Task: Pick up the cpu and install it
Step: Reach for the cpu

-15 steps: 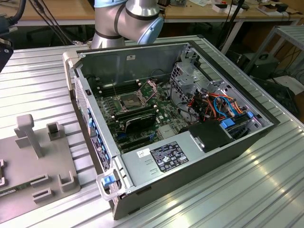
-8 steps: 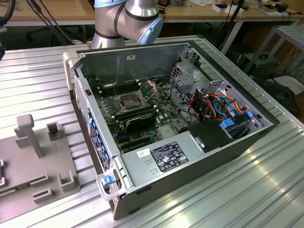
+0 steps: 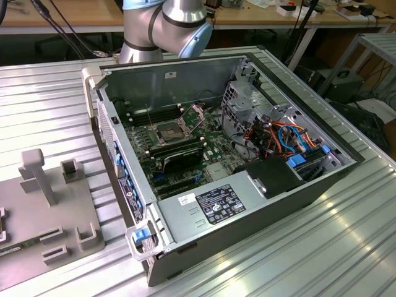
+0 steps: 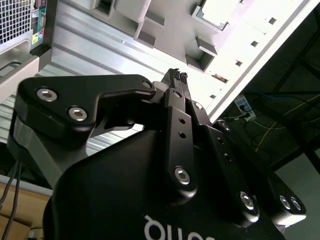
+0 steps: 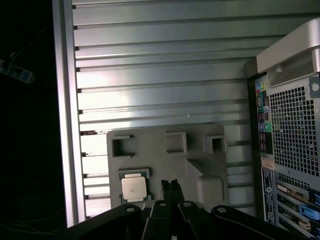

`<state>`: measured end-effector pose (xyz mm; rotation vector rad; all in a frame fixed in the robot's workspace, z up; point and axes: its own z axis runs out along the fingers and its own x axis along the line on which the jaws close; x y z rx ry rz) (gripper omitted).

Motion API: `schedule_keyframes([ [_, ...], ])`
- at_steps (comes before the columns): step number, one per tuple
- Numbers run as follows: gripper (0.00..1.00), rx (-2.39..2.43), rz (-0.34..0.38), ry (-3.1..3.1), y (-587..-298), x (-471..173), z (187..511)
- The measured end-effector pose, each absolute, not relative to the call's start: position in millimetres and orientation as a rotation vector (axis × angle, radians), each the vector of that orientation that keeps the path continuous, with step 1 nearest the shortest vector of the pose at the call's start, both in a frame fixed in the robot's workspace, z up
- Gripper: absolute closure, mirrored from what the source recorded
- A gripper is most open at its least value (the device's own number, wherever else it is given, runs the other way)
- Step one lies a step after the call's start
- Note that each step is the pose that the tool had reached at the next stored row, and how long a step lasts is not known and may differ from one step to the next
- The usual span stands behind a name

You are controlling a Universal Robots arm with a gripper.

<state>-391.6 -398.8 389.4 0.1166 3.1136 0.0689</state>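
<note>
grey tray [image 5: 165,167] holds the cpu [image 5: 134,189]

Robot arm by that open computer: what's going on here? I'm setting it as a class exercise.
A silver-and-blue robot arm works alone. Its gripper hangs above a flat grey holder plate, fingers shut on nothing. The small square silver-topped cpu lies in a recess of that plate, off to one side of the fingers, not yet picked up. The open black computer case lies on the ribbed aluminium table, its dark square motherboard socket apparently empty.
</note>
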Motion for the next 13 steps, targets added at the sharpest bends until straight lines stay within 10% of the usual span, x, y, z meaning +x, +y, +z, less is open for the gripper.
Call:
schedule_keyframes([
  [13,0.89,0.117,0.069,3.114,-406.0,-391.7,389.2],
])
